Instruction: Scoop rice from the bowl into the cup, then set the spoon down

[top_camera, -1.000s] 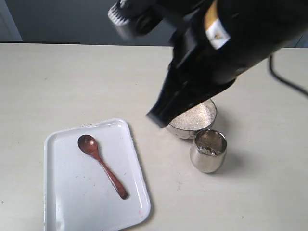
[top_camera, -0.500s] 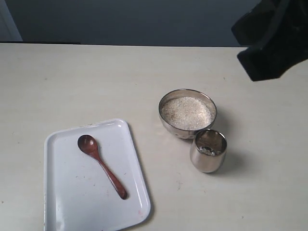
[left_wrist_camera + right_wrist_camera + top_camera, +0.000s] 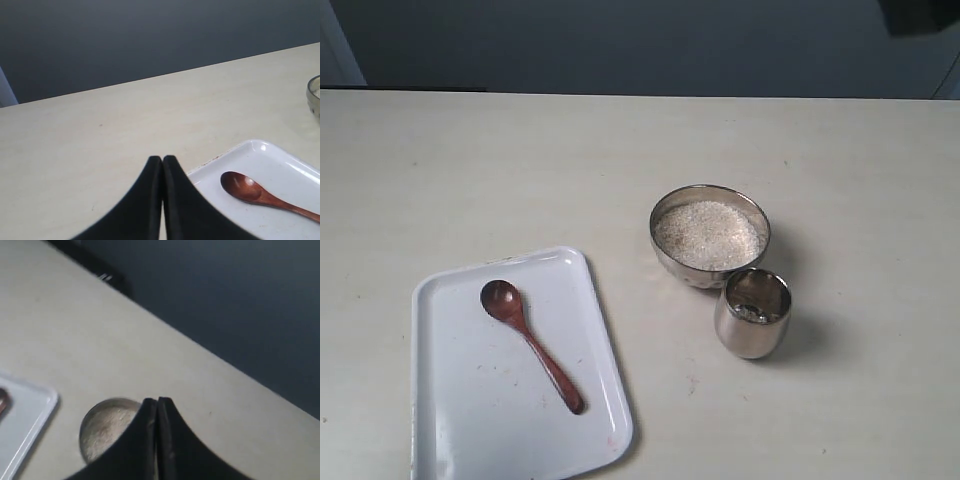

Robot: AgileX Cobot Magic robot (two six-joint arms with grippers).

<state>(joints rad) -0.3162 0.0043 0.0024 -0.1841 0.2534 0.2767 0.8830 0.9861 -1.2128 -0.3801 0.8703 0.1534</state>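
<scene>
The dark wooden spoon point(image 3: 530, 343) lies on the white tray point(image 3: 470, 420), its round end toward the tray's far left corner. The steel bowl point(image 3: 711, 262) holds a mound of rice point(image 3: 707, 233). Just in front of the bowl, at its right, stands the steel cup point(image 3: 752, 313) with a few grains inside. My left gripper point(image 3: 163, 160) is shut and empty, well above the table. My right gripper point(image 3: 157, 402) is shut and empty, high over the table, away from the bowl point(image 3: 89, 426) of rice point(image 3: 107, 432).
A pale tabletop point(image 3: 520, 170) ends at a dark wall behind. A dark piece of the right arm point(image 3: 920, 15) shows in the exterior view's top right corner. The bowl's rim point(image 3: 314, 95) peeks in at the left wrist view's edge.
The right arm, which covered the bowl a second ago, has swung up and away to the top right corner. Bowl, cup, spoon and tray have not moved.
</scene>
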